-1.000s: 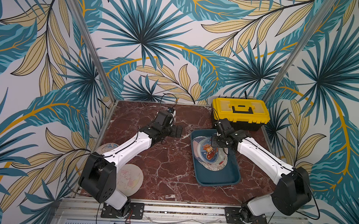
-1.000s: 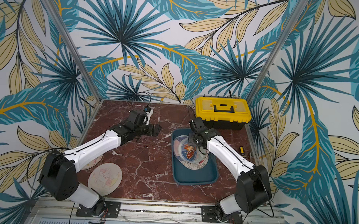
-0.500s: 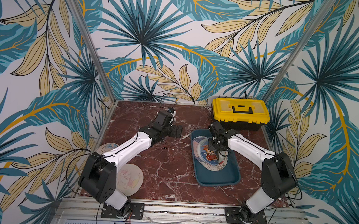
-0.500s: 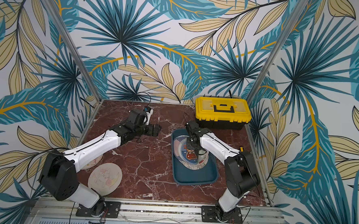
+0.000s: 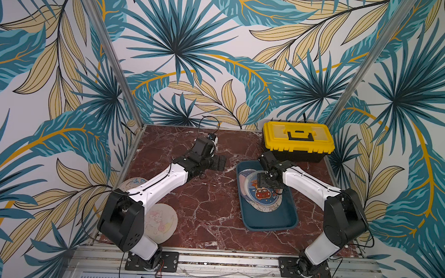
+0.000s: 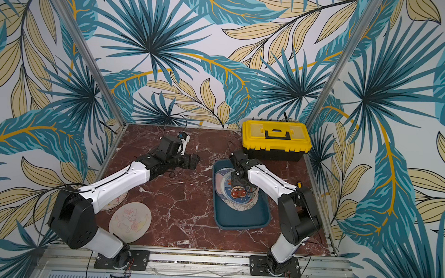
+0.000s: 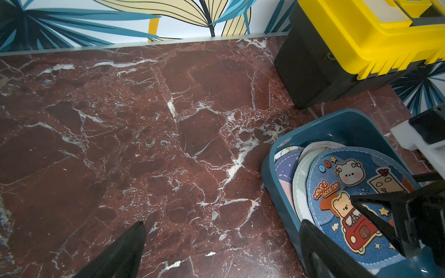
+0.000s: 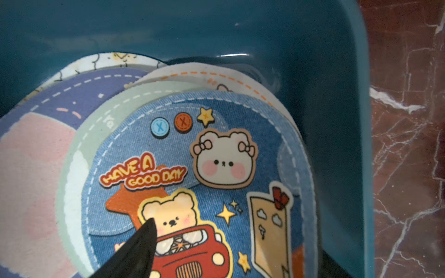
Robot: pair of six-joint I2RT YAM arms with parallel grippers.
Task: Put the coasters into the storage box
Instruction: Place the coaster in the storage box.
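Marble tabletop (image 5: 208, 196), centre: open passage. Yellow toolbox (image 5: 298, 146), far right corner, just behind storage box (image 5: 269, 223): obstruction.

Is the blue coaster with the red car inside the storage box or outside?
Inside: the blue coaster lies atop other coasters, within the storage box walls.

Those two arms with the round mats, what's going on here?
The robot is packing coasters into the teal box. The right pincer stands open just above a blue coaster that lies on other coasters in the box. The left pincer hovers open and empty over the table beside the box. A pale coaster and a second coaster, half under the left arm, lie on the table.
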